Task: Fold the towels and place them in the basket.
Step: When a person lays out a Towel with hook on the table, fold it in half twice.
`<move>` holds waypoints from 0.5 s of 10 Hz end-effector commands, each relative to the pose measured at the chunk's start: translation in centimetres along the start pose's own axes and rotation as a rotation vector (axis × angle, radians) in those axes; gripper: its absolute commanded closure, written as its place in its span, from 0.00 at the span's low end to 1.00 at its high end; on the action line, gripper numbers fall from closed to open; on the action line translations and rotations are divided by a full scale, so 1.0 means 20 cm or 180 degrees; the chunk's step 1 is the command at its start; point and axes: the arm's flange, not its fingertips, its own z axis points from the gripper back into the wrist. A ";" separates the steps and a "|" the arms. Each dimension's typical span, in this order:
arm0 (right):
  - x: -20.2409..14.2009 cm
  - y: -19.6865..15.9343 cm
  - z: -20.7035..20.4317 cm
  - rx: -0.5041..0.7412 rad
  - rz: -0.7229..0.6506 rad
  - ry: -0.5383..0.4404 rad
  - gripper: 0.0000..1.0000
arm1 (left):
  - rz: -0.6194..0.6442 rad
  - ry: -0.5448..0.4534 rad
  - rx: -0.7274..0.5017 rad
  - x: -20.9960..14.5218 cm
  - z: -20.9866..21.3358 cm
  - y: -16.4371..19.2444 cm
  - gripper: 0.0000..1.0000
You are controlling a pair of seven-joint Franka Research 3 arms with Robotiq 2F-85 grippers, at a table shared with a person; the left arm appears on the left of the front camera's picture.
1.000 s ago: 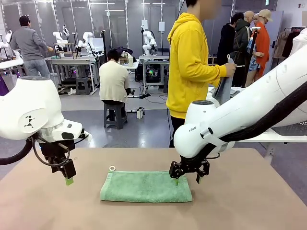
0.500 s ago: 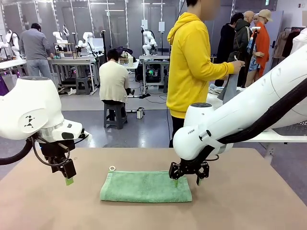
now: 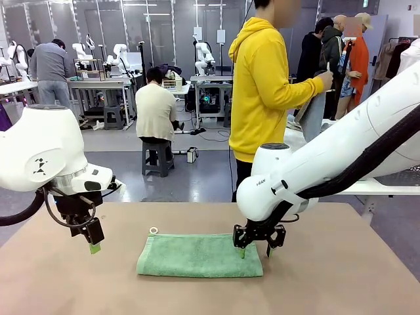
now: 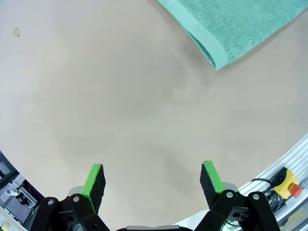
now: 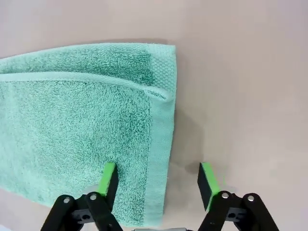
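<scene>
A mint green towel (image 3: 197,256) lies folded into a long strip in the middle of the brown table, with its white loop at the far left corner. My right gripper (image 3: 254,251) is down at its right end. In the right wrist view (image 5: 158,180) its jaws stand apart over the towel's (image 5: 72,120) short hem, one pad on the terry and one over bare table. My left gripper (image 3: 95,248) hangs open above the table, left of the towel (image 4: 240,24), with nothing between its fingers (image 4: 95,180). A grey mesh piece (image 3: 399,176) behind my right arm may be the basket.
A person in a yellow hoodie (image 3: 262,85) stands at the far side, turned right, holding up a grey cloth (image 3: 314,115). A white side table (image 3: 380,187) runs behind my right arm. A yellow box with a red button (image 4: 285,179) sits off the table edge.
My right gripper has sunk a little onto the towel's right end and its fingers have drawn closer together. The person has lifted the grey cloth higher. My left arm has not moved.
</scene>
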 end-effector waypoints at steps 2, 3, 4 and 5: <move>0.03 0.04 -0.03 -0.0076 -0.0149 -0.0064 1.00 | -0.0030 -0.0004 0.0018 0.02 0.01 0.01 0.00; 0.02 0.04 -0.04 -0.0062 -0.0152 -0.0036 1.00 | -0.0030 -0.0004 0.0018 0.02 0.01 0.01 0.00; 0.02 0.04 -0.04 -0.0051 -0.0161 -0.0038 1.00 | -0.0030 -0.0004 0.0018 0.02 0.01 0.01 0.00; 0.03 0.04 -0.04 -0.0045 -0.0165 -0.0056 0.95 | -0.0030 -0.0004 0.0018 0.02 0.01 0.01 0.00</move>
